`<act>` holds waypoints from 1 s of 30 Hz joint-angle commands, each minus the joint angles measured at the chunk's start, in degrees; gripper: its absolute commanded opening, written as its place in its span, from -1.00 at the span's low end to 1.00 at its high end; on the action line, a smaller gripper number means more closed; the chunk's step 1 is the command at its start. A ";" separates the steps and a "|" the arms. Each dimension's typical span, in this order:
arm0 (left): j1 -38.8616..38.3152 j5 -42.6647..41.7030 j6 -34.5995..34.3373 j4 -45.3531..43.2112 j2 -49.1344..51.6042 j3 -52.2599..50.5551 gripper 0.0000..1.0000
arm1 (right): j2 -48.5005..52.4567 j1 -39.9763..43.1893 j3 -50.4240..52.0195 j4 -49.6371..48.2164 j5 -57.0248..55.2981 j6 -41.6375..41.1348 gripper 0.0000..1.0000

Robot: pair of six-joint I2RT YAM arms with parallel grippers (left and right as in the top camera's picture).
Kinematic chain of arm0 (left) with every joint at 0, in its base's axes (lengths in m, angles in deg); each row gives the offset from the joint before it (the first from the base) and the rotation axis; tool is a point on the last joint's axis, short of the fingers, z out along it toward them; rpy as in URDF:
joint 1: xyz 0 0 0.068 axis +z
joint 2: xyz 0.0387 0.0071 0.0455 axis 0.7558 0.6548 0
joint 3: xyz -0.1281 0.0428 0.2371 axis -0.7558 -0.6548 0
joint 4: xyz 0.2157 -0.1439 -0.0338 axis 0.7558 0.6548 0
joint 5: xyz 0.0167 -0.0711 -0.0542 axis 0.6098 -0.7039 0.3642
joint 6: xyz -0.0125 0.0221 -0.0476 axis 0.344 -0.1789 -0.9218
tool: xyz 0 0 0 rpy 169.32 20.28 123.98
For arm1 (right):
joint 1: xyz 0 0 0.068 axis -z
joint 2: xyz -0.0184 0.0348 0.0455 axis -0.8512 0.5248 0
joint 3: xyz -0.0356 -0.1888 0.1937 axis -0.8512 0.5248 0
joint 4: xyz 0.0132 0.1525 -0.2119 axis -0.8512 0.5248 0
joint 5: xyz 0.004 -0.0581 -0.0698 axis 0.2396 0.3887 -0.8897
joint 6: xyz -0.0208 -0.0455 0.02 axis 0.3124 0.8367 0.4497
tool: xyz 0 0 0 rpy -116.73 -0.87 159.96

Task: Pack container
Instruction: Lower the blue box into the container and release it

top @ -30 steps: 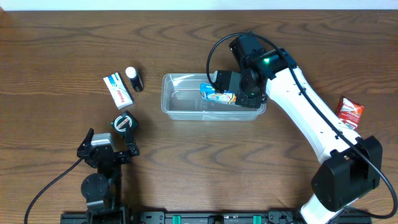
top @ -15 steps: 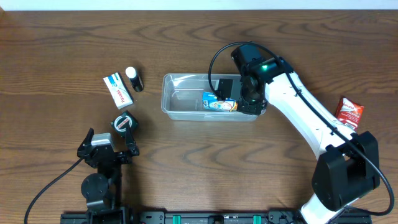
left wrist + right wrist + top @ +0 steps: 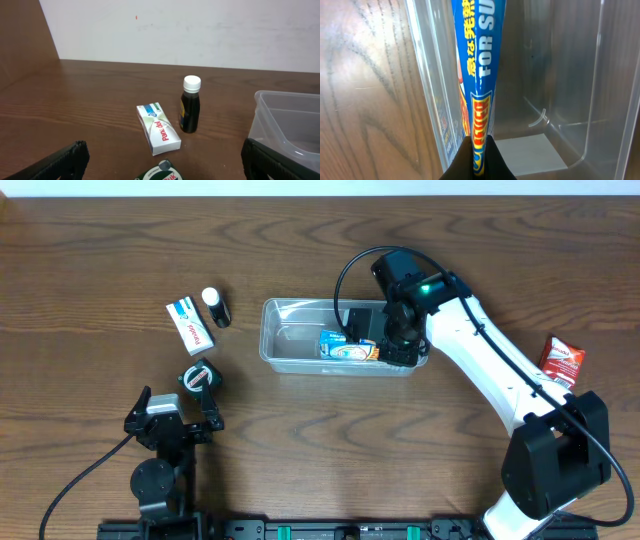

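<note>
The clear plastic container (image 3: 290, 340) sits mid-table; it also shows in the left wrist view (image 3: 290, 120) and in the right wrist view (image 3: 570, 85). My right gripper (image 3: 372, 348) is inside it, shut on a blue snack packet (image 3: 348, 348) with red and yellow print. In the right wrist view the jaws (image 3: 479, 157) pinch the packet (image 3: 479, 60) by its edge, close to the container's near wall. My left gripper (image 3: 176, 412) is open and empty at the front left; its view (image 3: 160, 162) shows the fingers spread wide.
A white Panadol box (image 3: 190, 325) and a small dark bottle with a white cap (image 3: 216, 307) lie left of the container. A round green ointment tin (image 3: 200, 376) sits just ahead of my left gripper. A red sachet (image 3: 563, 361) lies at the far right.
My right gripper has come down and slightly toward the front in the container with the blue packet. The left arm has not moved.
</note>
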 commanded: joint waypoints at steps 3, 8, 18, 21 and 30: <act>0.02 -0.61 0.37 2.08 -0.31 -0.87 0.96 | 0.17 0.59 1.05 0.24 1.86 1.42 -0.98; 0.02 -0.61 0.37 2.08 -0.31 -0.87 0.96 | 0.17 0.94 3.06 -1.38 0.92 2.43 -0.97; 0.02 -0.59 0.37 2.08 -0.31 -0.87 0.96 | 0.17 2.84 4.15 -3.85 -1.31 2.32 -0.94; 0.02 -0.59 0.37 2.08 -0.31 -0.87 0.96 | 0.17 2.93 4.22 -3.67 -0.94 2.32 -0.93; 0.02 -0.59 0.39 2.08 -0.31 -0.87 0.96 | 0.17 2.78 4.22 -2.95 1.27 2.40 -0.95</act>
